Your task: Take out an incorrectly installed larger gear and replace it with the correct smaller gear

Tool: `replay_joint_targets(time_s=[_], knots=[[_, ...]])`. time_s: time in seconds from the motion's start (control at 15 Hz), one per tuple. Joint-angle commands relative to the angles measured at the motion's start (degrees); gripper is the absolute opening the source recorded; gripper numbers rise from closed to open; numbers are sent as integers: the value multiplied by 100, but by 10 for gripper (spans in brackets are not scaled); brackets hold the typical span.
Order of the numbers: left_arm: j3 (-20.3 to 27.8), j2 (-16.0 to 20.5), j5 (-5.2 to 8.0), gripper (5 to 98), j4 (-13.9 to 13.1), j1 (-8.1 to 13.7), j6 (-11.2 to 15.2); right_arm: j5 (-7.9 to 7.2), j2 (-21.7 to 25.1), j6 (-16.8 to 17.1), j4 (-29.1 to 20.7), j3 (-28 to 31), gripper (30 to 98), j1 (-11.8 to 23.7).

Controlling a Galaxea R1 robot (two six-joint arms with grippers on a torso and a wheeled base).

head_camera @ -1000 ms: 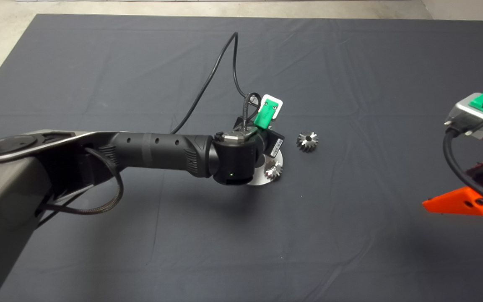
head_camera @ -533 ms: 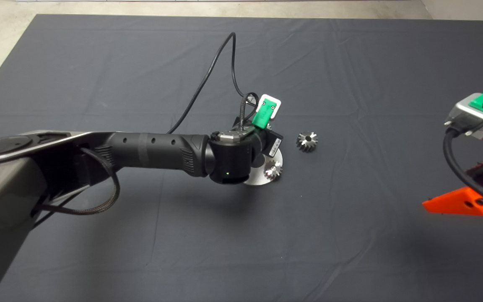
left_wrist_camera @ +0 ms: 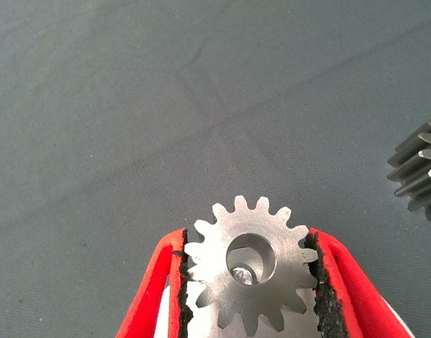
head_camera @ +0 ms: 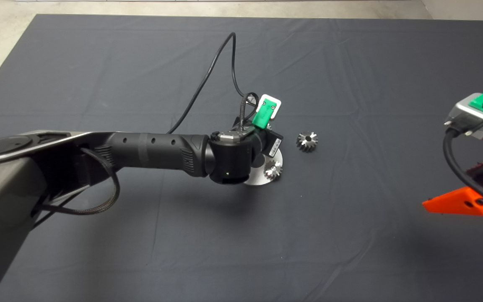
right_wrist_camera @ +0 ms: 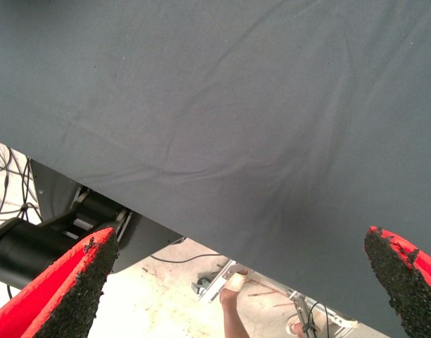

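Observation:
My left gripper (left_wrist_camera: pixel 245 241) is shut on the smaller gear (left_wrist_camera: pixel 289 285), bright silver with a pale flat face and a round hole; both pads press its teeth. In the head view the left wrist (head_camera: pixel 229 161) hangs over a round silver base plate (head_camera: pixel 259 179) and hides the fingers and this gear. Another bright silver gear (head_camera: pixel 273 171) stands on the plate's right edge. The larger gear (head_camera: pixel 307 141), dark grey with long tooth flanks, lies on the mat to the right of the plate; it also shows in the left wrist view (left_wrist_camera: pixel 418 176). My right gripper (head_camera: pixel 455 188) waits open at the right edge.
A black cable (head_camera: pixel 210 79) loops from the left wrist across the mat's far middle. The right wrist view shows the mat's edge, the floor beyond it with cables and a person's leg (right_wrist_camera: pixel 233 313).
The left arm has shifted slightly to the left over the plate in the first half second, then stayed still. The right arm and both loose gears have not moved.

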State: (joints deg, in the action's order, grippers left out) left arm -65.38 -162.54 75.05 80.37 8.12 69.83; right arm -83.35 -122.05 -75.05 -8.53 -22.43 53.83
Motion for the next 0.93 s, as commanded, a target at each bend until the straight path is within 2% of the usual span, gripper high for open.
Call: replay_joint_targets(time_s=[0.0, 0.2, 0.4, 0.6, 0.87], knots=[[87, 123, 160, 324, 31, 18, -107, 11, 10, -36, -184, 21, 923, 128], [304, 240, 160, 324, 3, 18, -110, 20, 10, -36, -184, 21, 923, 128], [326, 238, 160, 322, -206, 15, -110, 11, 10, -36, -184, 21, 923, 128], [308, 159, 151, 321, -203, 23, -110, 11, 10, -36, -184, 21, 923, 128], [220, -130, 151, 320, -197, 31, -110, 7, 10, -36, -184, 30, 923, 128]])
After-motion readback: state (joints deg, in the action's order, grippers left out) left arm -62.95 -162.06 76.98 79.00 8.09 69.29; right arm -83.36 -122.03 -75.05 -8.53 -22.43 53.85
